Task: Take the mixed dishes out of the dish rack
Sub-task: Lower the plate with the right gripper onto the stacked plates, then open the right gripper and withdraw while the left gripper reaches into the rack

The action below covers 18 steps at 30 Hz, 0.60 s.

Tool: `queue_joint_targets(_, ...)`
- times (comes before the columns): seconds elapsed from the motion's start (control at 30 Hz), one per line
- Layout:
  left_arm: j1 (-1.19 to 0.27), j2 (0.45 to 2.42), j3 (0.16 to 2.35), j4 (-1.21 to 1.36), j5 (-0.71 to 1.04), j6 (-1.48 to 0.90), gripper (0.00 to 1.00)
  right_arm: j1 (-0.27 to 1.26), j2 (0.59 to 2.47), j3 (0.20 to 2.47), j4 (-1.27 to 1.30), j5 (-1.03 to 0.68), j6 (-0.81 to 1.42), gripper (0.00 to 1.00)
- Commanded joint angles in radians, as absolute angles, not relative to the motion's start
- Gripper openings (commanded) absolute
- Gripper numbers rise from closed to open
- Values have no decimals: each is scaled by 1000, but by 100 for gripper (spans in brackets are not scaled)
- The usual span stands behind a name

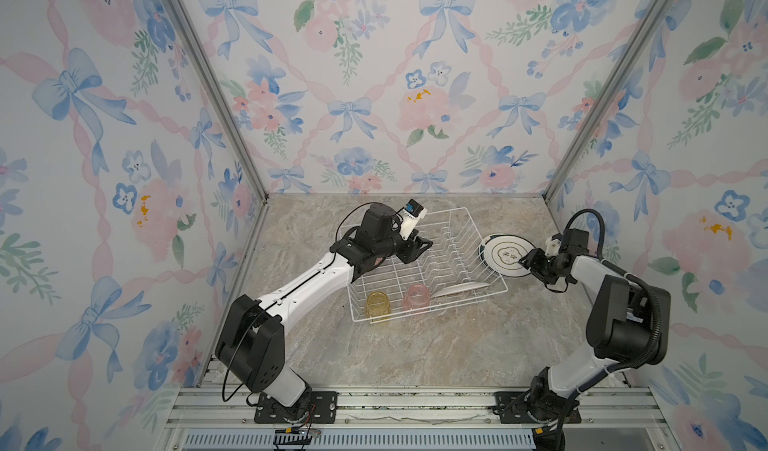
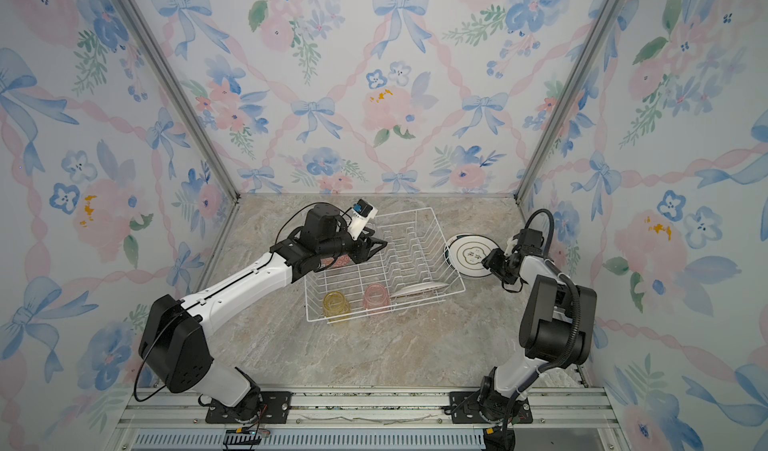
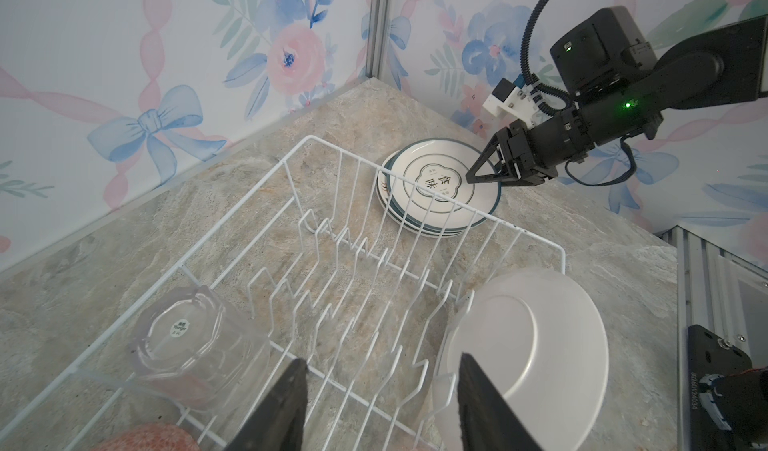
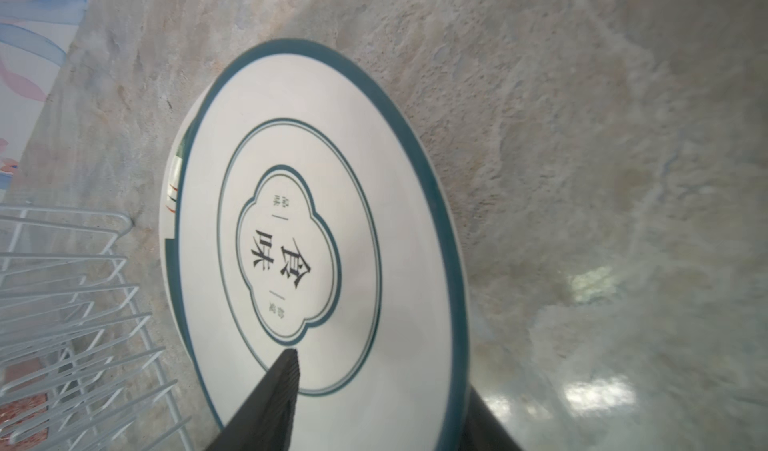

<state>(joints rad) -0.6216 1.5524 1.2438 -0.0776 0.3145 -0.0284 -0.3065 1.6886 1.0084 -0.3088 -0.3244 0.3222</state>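
My right pincer (image 1: 524, 262) is spread open, straddling the rim of the glossy teal-ringed plate stack (image 4: 316, 241), which lies flat on the marble tabletop (image 1: 415, 353) beside the white wire dish rack (image 1: 440, 257). My left pincer (image 3: 382, 361) is open and empty over the rack (smooth white plate (image 3: 528, 345) tilted inside, faceted clear tumbler (image 3: 195, 341) upside down).

Both top views look down from high; both close wrist views share the stacked plates (image 3: 457, 166).
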Motion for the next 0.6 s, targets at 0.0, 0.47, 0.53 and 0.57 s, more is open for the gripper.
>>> queue_joint_targets(0.0,-615,1557,1251,-99,330,-9,54,-287,1718,1040,-415,-226,271,55)
queue_joint_targets(0.47,-612,1566,1247,-107,333,-6,54,-239,1765,1102,-458,-167,249,59)
queue_joint_targets(0.53,-613,1566,1246,-107,333,-6,54,-225,1775,1125,-479,-143,240,60)
queue_joint_targets(0.57,-613,1566,1244,-106,333,-6,54,-220,1782,1136,-487,-138,236,60)
